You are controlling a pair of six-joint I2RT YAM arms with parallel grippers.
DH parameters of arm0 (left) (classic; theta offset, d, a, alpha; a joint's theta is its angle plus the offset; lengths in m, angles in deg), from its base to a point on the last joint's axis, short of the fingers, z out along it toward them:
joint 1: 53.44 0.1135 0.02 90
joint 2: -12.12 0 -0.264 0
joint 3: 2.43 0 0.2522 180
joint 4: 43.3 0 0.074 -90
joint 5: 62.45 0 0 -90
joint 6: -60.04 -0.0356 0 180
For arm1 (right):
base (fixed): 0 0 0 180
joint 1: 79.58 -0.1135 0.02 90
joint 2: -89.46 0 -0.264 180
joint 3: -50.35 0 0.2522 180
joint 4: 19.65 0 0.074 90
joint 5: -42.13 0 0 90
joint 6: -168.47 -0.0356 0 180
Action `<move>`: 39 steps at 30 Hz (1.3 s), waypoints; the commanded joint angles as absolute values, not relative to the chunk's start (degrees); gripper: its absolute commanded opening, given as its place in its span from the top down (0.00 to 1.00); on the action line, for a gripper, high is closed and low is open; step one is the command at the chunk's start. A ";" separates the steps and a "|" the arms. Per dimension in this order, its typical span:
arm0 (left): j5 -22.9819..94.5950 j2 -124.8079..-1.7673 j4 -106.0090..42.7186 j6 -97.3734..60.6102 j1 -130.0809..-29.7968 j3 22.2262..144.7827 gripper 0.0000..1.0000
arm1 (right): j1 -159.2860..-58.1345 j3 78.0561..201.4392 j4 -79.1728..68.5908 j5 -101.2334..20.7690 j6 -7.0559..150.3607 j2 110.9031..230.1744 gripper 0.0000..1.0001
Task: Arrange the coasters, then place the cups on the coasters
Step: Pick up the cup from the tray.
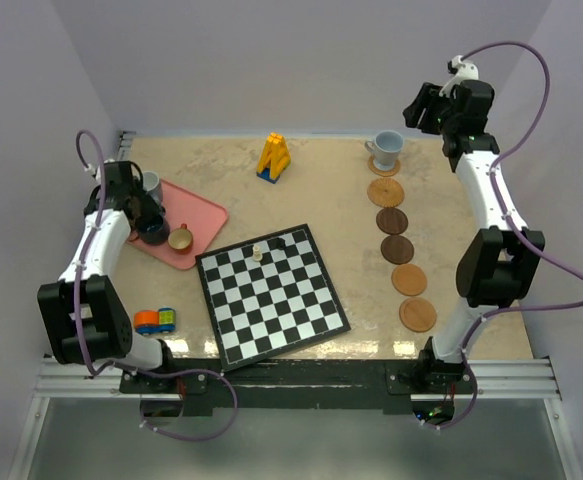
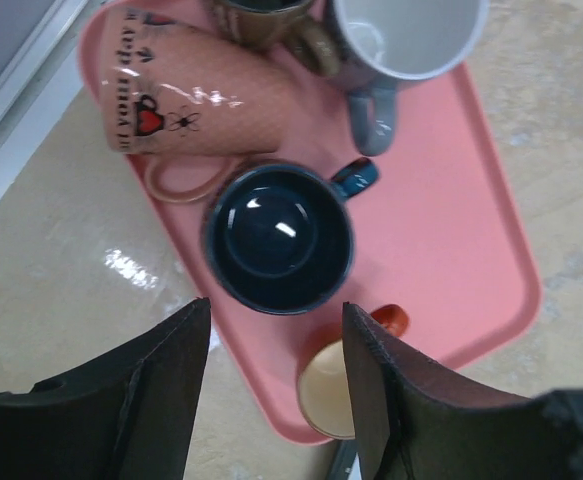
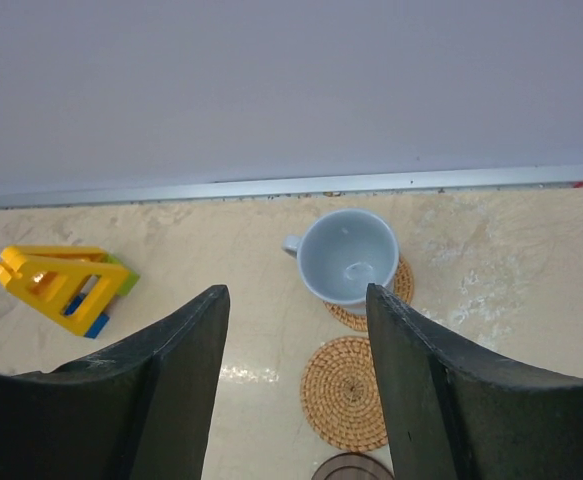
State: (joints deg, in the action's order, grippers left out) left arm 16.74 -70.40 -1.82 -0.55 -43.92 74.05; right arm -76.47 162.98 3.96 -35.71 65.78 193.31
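Several coasters run in a column down the right side, from the top one (image 1: 376, 163) to the nearest one (image 1: 418, 314). A pale blue cup (image 1: 386, 147) (image 3: 351, 255) stands on that top woven coaster (image 3: 399, 288), with a bare woven coaster (image 3: 346, 392) just nearer. My right gripper (image 1: 426, 108) (image 3: 296, 295) hangs open above and behind this cup, holding nothing. On the pink tray (image 1: 199, 210) (image 2: 451, 220) are a dark teal cup (image 2: 279, 238), a grey cup (image 2: 401, 40), a tan cup (image 2: 331, 392) and a pink cup (image 2: 191, 100) lying on its side. My left gripper (image 1: 143, 208) (image 2: 276, 312) hovers open over the teal cup.
A chessboard (image 1: 271, 293) with small pieces (image 1: 258, 250) lies mid-table. A yellow toy (image 1: 273, 157) (image 3: 56, 285) stands at the back. Small orange and blue-green toys (image 1: 154, 321) sit by the left arm's base. Walls close in at the back and on both sides.
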 commanded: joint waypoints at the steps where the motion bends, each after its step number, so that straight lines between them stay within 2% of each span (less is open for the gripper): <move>1: 12.79 -72.08 -1.24 -0.51 -41.57 74.08 0.41 | -76.51 163.51 2.73 -34.43 67.22 191.50 0.39; 8: 11.55 -76.11 -5.45 -7.19 -39.64 74.17 0.41 | -76.51 166.15 3.16 -33.46 66.86 193.34 0.41; 18: 13.22 -86.57 -3.53 -17.91 -38.76 79.96 0.41 | -76.51 165.80 3.87 -33.98 67.30 193.52 0.42; 24: 14.27 -90.45 -3.88 -21.26 -38.85 83.22 0.53 | -76.59 165.54 4.57 -34.42 67.65 192.99 0.43; 26: 14.19 -91.85 -3.79 -21.70 -38.76 84.54 0.53 | -76.60 165.63 5.10 -34.86 67.83 192.99 0.43; 29: 14.36 -93.78 -3.27 -22.49 -38.76 86.12 0.60 | -76.77 165.45 5.54 -35.13 67.92 192.82 0.43; 36: 17.00 -93.44 -3.17 -23.19 -38.76 85.96 0.91 | -77.21 165.19 6.33 -35.83 67.92 192.29 0.44; 39: 17.17 -91.69 -3.26 -22.49 -38.76 85.08 1.00 | -77.47 165.01 6.33 -35.83 67.83 192.29 0.44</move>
State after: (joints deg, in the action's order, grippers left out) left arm 15.60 -94.12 -2.01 -22.28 -39.20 84.94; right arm -76.86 164.38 6.91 -35.05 67.05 193.77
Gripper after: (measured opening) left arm 0.091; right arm 0.567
